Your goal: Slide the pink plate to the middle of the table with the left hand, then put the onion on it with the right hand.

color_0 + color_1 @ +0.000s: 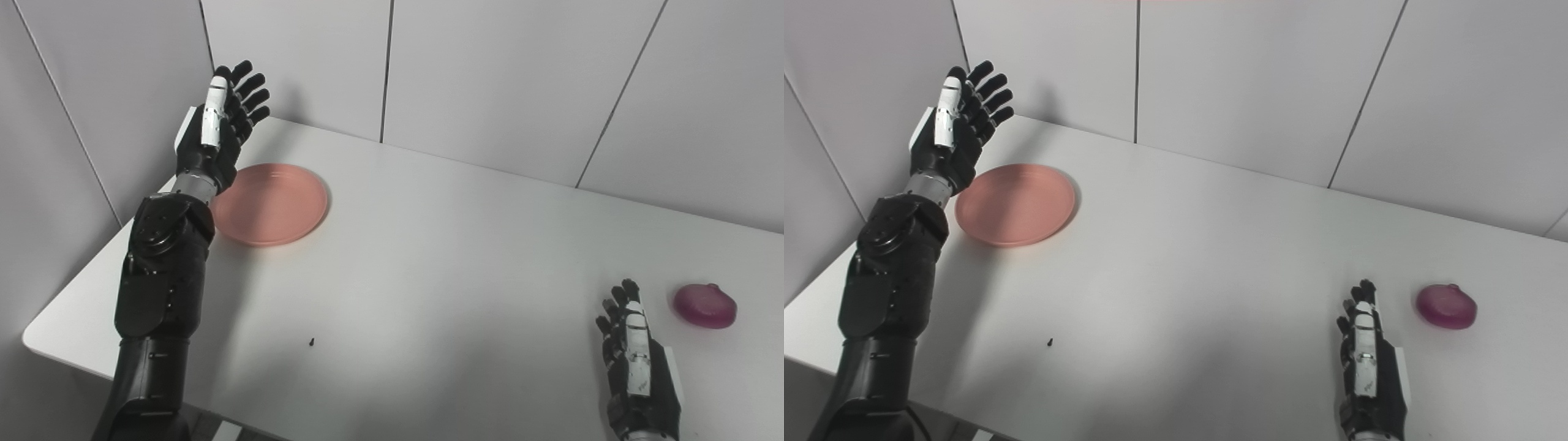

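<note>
Plate [269,204] pink, far left. L hand [220,131] beside it, fingers spread, empty. R hand [637,361] fingers apart, near onion [704,305].

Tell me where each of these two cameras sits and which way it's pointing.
Left eye view: on the head, looking down at the white table; raised left hand beside the pink plate, right hand near the onion.
Right eye view: beside it, facing the same way; both arms show.
Shared: the same things, shifted slightly leftward in the right eye view.

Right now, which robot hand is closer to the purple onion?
The right hand. It sits just left of the onion, not touching. The left hand is raised across the table by the pink plate.
</note>
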### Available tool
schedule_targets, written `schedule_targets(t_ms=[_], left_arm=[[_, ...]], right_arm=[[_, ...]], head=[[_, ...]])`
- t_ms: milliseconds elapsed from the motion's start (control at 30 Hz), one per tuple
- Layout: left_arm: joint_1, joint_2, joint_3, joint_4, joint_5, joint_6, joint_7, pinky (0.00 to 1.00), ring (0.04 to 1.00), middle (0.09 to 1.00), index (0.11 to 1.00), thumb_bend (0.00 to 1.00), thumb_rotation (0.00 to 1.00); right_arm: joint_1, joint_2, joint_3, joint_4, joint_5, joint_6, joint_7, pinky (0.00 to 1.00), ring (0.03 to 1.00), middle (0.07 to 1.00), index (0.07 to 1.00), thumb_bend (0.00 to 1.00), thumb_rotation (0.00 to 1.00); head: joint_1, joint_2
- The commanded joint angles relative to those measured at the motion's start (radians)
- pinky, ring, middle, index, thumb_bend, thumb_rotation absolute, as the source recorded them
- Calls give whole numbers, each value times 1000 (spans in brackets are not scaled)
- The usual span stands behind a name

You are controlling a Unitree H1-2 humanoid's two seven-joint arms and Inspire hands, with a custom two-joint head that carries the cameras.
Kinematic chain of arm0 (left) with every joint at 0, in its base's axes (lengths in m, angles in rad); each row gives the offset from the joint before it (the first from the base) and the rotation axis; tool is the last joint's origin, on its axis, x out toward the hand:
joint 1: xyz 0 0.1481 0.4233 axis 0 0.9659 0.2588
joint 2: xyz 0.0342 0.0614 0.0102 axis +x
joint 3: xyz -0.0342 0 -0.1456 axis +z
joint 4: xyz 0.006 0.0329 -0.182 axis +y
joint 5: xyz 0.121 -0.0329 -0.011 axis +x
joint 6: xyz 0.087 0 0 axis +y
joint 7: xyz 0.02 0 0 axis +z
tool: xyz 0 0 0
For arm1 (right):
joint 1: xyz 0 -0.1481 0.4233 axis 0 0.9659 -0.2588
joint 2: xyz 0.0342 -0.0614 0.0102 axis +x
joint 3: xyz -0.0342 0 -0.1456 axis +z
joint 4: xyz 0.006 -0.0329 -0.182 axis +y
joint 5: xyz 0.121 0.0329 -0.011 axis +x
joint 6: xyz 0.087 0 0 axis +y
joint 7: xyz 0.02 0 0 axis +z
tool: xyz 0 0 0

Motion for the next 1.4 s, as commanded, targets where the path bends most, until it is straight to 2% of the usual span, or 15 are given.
schedule_targets(t_ms=[0,567,800,1067,1367], left_arm=[[-60,33,17,2,-12,-47,4,899,900,903,891,399,1000],[-66,59,78,128,-28,-75,13,915,909,909,891,363,1000],[-67,66,84,167,-24,-95,12,905,900,899,879,373,1000],[-63,65,87,194,-21,-88,27,889,889,887,870,364,1000],[-58,73,90,258,-26,-107,17,915,903,903,886,356,1000]], right_arm=[[4,-12,1,-33,3,-8,3,1000,1000,1000,1000,94,1000],[7,-16,3,-33,6,-12,10,1000,1000,1000,1000,86,1000],[6,-14,2,-28,7,-12,9,1000,1000,1000,1000,93,1000],[7,-15,2,-29,8,-16,8,1000,1000,1000,1000,85,1000],[8,-19,1,-27,15,-18,13,1000,1000,1000,1000,95,1000]], head=[[1,0],[1,-1],[0,-2],[0,-1],[-1,-1]])
